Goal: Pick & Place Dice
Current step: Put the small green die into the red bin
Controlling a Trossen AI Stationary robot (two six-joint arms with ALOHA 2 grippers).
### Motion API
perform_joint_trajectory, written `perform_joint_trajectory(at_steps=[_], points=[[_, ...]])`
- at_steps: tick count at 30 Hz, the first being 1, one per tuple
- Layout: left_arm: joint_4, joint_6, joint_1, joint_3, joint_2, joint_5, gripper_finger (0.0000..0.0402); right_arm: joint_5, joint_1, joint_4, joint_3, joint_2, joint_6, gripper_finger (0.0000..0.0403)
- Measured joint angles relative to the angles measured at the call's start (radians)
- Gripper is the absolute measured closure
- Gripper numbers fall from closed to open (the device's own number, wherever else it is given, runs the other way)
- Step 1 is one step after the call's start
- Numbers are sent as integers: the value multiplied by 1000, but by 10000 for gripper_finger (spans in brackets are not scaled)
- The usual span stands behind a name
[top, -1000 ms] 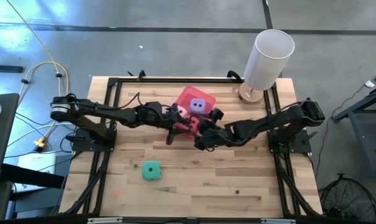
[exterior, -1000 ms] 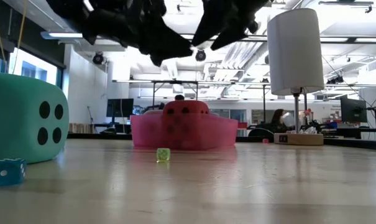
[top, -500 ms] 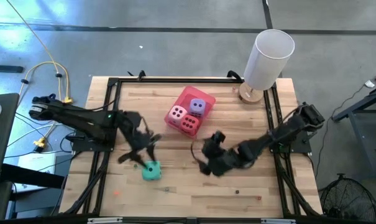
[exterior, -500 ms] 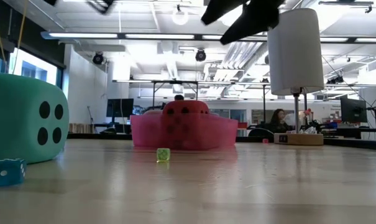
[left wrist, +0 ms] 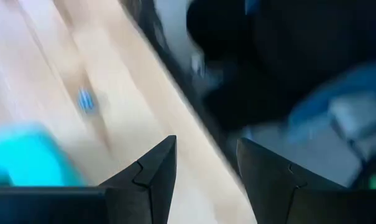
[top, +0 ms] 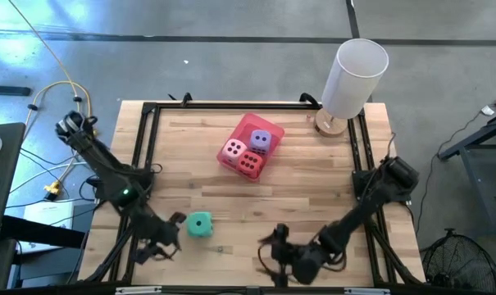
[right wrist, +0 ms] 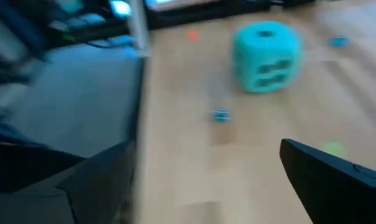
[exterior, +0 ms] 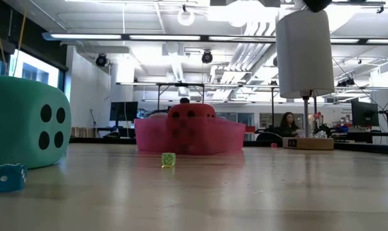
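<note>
The teal die [top: 200, 224] rests on one face on the wooden table toward its near left; it fills the left of the low view [exterior: 27, 122]. The pale pink die [top: 233, 150], purple die [top: 261, 141] and red die [top: 248, 163] sit inside the pink tray [top: 246, 124] at the table's middle far side. My left gripper [top: 153, 248] is part open, well above the near left edge, just left of the teal die [left wrist: 20, 155]. My right gripper [top: 274, 256] is open near the near edge, right of the teal die [right wrist: 265, 56].
A white cylindrical lamp [top: 354, 70] stands on a wooden base at the far right corner. Tiny loose dice lie on the table: a blue one [exterior: 8, 176] and a green one [exterior: 168, 159]. Black frame rails [top: 141, 156] run along the table's sides.
Both grippers have drawn away from over the pink tray toward the table's near edge. The left one swung left past the teal die; the right one went to the near edge right of it. The three dice in the tray now show uncovered. The teal die has stayed put.
</note>
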Motion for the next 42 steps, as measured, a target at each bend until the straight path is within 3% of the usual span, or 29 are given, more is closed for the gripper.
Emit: perform_joint_trajectory(at_steps=[3,9,18,28,33,38,42], points=[[-197,-19,-63,0,-1,-18,239,10,27,126,0,29,-17,9],[-418,-193,-117,0,28,-255,239,-6,29,273,0,32,-38,9],[-497,-272,-90,-1,131,-299,239,-22,55,288,0,32,-75,9],[-499,-250,-72,-1,217,-326,239,-20,54,288,0,32,-119,9],[-499,-247,-72,-17,224,-448,239,-19,54,288,0,32,-118,9],[-482,-260,-80,-48,222,-365,239,-19,54,288,0,32,-116,9],[-428,-223,-86,-85,222,-362,239,-19,54,287,0,32,-126,9]])
